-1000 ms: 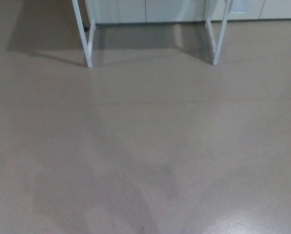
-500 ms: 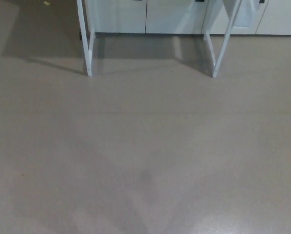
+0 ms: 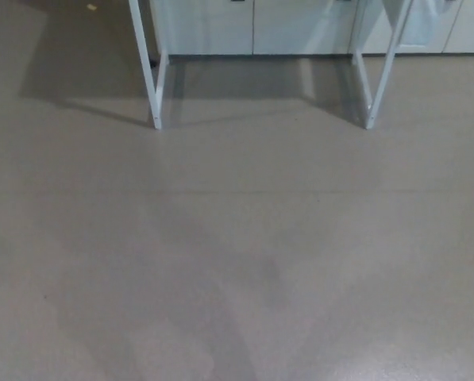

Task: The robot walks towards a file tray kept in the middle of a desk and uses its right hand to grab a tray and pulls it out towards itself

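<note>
Only the lower part of the desk shows in the head view, at the top of the picture: its white left leg frame [image 3: 151, 75] and its white right leg frame [image 3: 377, 75] stand on the grey floor [image 3: 237, 254]. The desk top and the file tray lie above the picture's edge and are hidden. Neither of my hands nor any part of my arms is in view.
White cabinet fronts [image 3: 252, 25] run along the wall behind the desk legs. The desk casts a dark shadow [image 3: 78, 71] on the floor to the left. A small pale scrap [image 3: 90, 7] lies at the far top left.
The whole picture has shifted: the desk legs now sit lower and a little further right, and more of the cabinets shows. That is the camera moving, not the things.
</note>
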{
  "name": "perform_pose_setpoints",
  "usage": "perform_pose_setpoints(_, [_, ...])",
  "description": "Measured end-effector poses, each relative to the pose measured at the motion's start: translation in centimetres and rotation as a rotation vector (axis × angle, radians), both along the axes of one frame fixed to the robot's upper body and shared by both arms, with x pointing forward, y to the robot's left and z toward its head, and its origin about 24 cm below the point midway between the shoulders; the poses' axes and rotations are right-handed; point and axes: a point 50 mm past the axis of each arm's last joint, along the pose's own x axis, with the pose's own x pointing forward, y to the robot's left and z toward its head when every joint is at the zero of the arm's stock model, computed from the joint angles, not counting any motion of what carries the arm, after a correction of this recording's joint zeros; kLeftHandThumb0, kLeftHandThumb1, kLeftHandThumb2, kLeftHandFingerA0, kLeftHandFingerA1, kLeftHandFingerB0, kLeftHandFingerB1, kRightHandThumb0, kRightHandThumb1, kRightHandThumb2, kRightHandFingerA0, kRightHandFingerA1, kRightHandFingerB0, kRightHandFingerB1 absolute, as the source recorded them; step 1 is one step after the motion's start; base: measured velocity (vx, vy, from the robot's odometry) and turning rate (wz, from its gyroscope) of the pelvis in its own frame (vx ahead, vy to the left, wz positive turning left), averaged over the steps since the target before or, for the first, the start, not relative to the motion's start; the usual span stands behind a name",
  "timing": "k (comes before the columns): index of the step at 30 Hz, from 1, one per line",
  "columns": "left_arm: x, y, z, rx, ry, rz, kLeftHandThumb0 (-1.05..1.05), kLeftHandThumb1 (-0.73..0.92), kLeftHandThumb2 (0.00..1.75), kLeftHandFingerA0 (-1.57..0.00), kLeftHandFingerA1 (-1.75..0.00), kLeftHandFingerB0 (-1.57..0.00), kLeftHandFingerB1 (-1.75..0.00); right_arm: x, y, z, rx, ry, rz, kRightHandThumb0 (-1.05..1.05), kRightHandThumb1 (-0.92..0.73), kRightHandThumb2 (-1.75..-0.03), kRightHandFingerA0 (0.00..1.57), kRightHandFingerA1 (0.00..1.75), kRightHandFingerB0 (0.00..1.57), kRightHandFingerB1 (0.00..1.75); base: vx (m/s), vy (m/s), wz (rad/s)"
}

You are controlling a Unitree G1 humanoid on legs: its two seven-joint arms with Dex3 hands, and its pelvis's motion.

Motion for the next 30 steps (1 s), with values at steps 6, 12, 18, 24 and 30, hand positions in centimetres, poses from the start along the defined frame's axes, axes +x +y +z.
perform_pose_setpoints(6, [0.4,-0.1,0.1,0.003,-0.010,-0.017,-0.19,0.30,0.97,-0.43,-0.95,-0.35,-0.73,0.3,0.0,0.1,0.000,-0.013,0.002,-0.20,-0.43,-0.88,0.54,0.71,0.29,0.56,0.13,0.004,-0.07])
perform_pose_setpoints(12, [0.4,-0.2,0.1,0.000,-0.011,-0.020,-0.19,0.28,0.99,-0.43,-0.96,-0.34,-0.76,0.6,0.1,-0.3,0.010,-0.001,-0.013,-0.36,-0.63,-0.58,0.63,0.52,0.44,0.38,0.14,0.216,-0.20])
perform_pose_setpoints(18, [0.7,0.2,0.4,0.015,-0.020,-0.028,-0.22,0.27,0.96,-0.48,-0.96,-0.35,-0.76,1.7,0.8,-1.6,0.037,0.045,-0.040,-0.36,-0.63,-0.58,0.65,0.51,0.45,0.38,0.12,0.124,0.05])
perform_pose_setpoints(24, [0.6,0.2,0.4,0.017,-0.010,-0.029,-0.21,0.27,0.98,-0.46,-1.00,-0.35,-0.79,2.1,0.8,-2.0,0.036,0.061,-0.051,-0.36,-0.63,-0.59,0.66,0.51,0.44,0.39,0.11,-0.117,0.09])
perform_pose_setpoints(30, [1.0,0.1,0.4,0.013,-0.019,-0.033,-0.23,0.29,0.95,-0.46,-0.97,-0.35,-0.76,2.5,0.4,-1.8,0.015,0.054,-0.047,-0.35,-0.63,-0.59,0.65,0.49,0.45,0.38,0.13,-0.122,-0.05])
